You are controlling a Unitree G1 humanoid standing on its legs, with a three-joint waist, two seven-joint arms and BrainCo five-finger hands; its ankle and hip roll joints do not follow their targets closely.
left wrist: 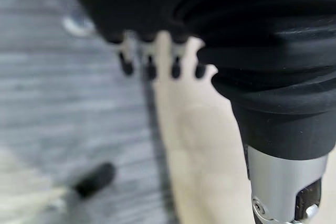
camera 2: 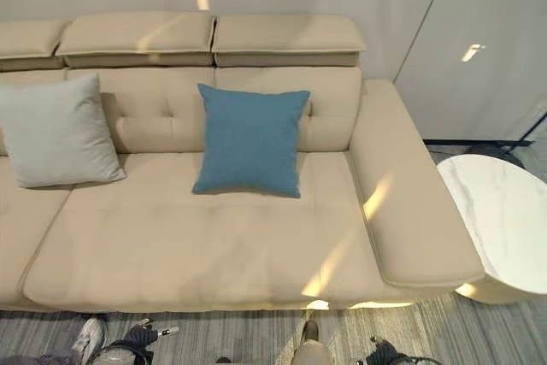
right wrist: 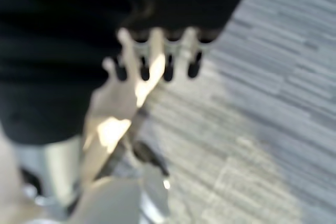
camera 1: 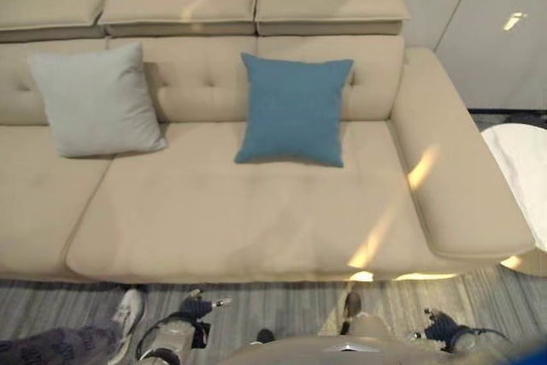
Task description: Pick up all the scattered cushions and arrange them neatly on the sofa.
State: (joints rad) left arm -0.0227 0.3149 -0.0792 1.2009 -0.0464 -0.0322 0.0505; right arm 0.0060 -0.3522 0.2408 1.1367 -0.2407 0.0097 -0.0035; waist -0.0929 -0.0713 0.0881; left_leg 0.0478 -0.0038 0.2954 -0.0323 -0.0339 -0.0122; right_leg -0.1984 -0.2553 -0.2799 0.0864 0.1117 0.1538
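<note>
Beige sofa (camera 1: 231,220) with grey cushion (camera 1: 96,100) and blue cushion (camera 1: 295,108) upright against backrest, well apart. Left hand (camera 1: 198,306) and right hand (camera 1: 440,327) low over floor, fingers relaxed, holding nothing. Arrangement apparently complete.

Even indoor light, glare streaks on sofa (camera 1: 256,211), wrist views blurred

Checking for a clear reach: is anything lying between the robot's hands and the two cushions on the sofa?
Nothing visible: bare seat separates the left hand and right hand from the grey cushion and blue cushion.
</note>
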